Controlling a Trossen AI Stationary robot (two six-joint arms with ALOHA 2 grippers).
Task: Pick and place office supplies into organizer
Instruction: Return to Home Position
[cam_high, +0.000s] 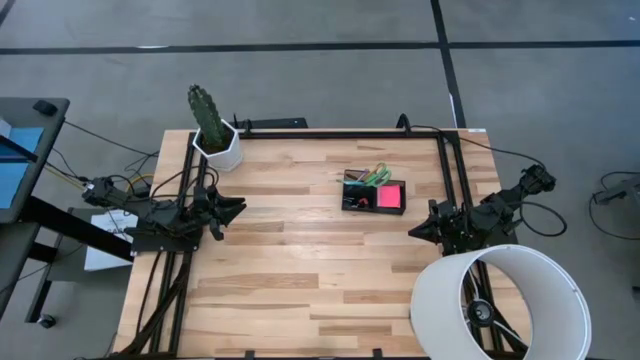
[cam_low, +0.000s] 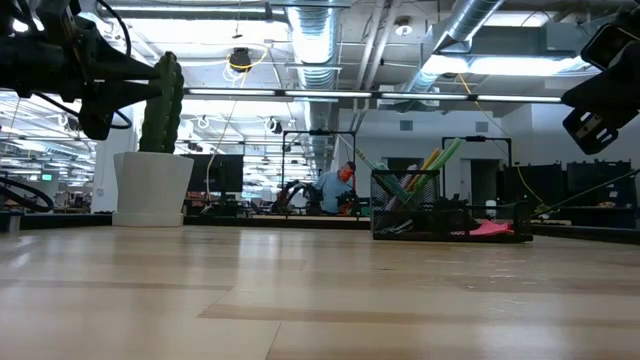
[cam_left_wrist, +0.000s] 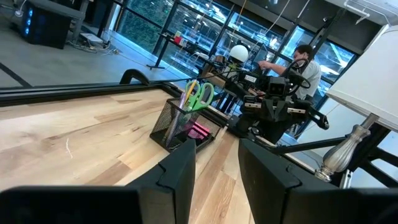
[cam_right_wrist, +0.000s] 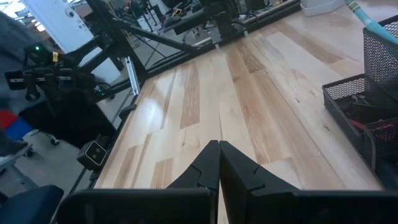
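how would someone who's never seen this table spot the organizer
On the wooden table, look right of centre, between the potted cactus and the big white lampshade. The organizer is the small black mesh tray there, the only thing holding pens and a pink pad.

scissors (cam_high: 377, 177) in organizer (cam_high: 345, 195) | cactus (cam_high: 205, 110) far left of it
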